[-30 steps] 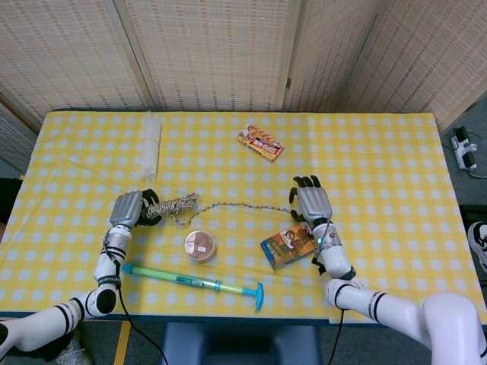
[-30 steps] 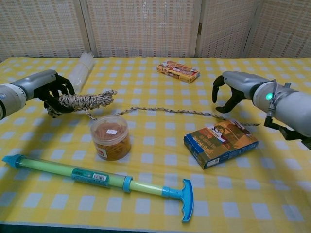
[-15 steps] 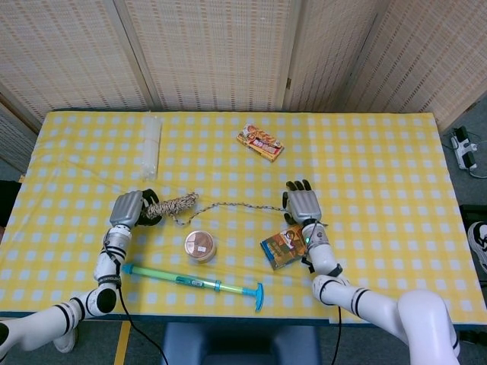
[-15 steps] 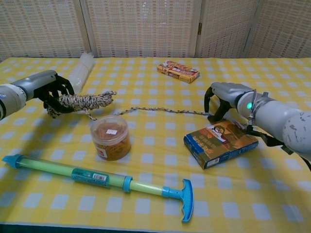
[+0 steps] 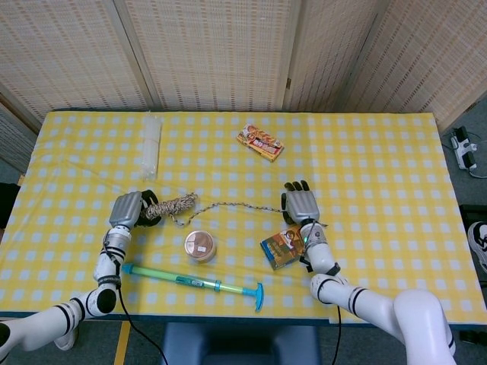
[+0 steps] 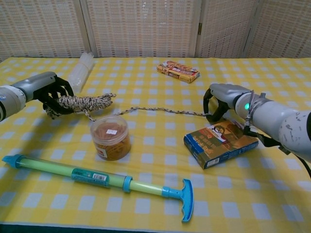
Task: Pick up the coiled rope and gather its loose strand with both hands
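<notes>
The coiled rope (image 5: 172,204) (image 6: 81,102) is a tan and white bundle at the table's left. My left hand (image 5: 127,209) (image 6: 47,91) grips its left end, fingers wrapped around it. From the coil the loose strand (image 5: 237,205) (image 6: 163,110) runs right across the yellow checked cloth and passes under my right hand (image 5: 300,204) (image 6: 219,98). That hand arches over the strand with its fingertips down at the cloth. Whether it actually grips the strand is hidden beneath the palm.
A round tub (image 5: 200,245) (image 6: 111,137) stands just in front of the coil. Near the front edge lies a green and blue pump tube (image 5: 194,282) (image 6: 97,177). A brown and blue box (image 5: 285,245) (image 6: 221,143) lies beside my right hand. An orange snack box (image 5: 259,142) and a clear roll (image 5: 151,144) lie further back.
My right hand has moved slightly left and lowered its fingers over the strand. The left hand and coil have stayed in place.
</notes>
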You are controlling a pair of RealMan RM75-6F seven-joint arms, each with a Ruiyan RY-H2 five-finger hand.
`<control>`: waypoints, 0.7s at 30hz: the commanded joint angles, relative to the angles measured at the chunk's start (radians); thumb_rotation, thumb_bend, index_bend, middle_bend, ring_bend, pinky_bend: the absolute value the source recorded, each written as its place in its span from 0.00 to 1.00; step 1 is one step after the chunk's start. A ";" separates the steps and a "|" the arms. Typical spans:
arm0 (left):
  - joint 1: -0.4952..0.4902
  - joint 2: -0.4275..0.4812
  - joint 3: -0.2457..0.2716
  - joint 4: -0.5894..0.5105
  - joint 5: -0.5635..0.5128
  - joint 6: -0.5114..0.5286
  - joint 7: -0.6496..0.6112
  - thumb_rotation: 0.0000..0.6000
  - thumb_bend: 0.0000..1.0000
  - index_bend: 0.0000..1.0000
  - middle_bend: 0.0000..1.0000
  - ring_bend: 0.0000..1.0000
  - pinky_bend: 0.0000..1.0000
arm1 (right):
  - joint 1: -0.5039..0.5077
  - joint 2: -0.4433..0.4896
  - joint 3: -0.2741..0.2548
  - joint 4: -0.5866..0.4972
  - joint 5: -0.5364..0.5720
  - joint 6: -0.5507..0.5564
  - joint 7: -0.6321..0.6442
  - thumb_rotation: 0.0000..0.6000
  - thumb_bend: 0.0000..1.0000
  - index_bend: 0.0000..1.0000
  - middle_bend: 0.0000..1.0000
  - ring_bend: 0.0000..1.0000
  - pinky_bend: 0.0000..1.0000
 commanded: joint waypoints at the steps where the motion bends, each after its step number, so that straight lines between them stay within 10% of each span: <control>1: 0.000 -0.002 0.000 0.003 0.001 -0.001 -0.001 1.00 0.62 0.70 0.63 0.60 0.69 | 0.002 -0.002 0.001 0.002 0.002 -0.002 -0.001 1.00 0.38 0.56 0.18 0.09 0.00; 10: 0.002 0.006 -0.017 -0.007 0.026 0.016 -0.041 1.00 0.62 0.70 0.63 0.60 0.69 | -0.002 0.011 0.007 -0.018 -0.018 0.009 0.023 1.00 0.38 0.61 0.21 0.09 0.00; 21: 0.018 0.093 -0.065 -0.184 0.131 0.072 -0.183 1.00 0.62 0.70 0.63 0.60 0.69 | -0.042 0.171 0.067 -0.299 -0.077 0.093 0.115 1.00 0.40 0.62 0.22 0.10 0.00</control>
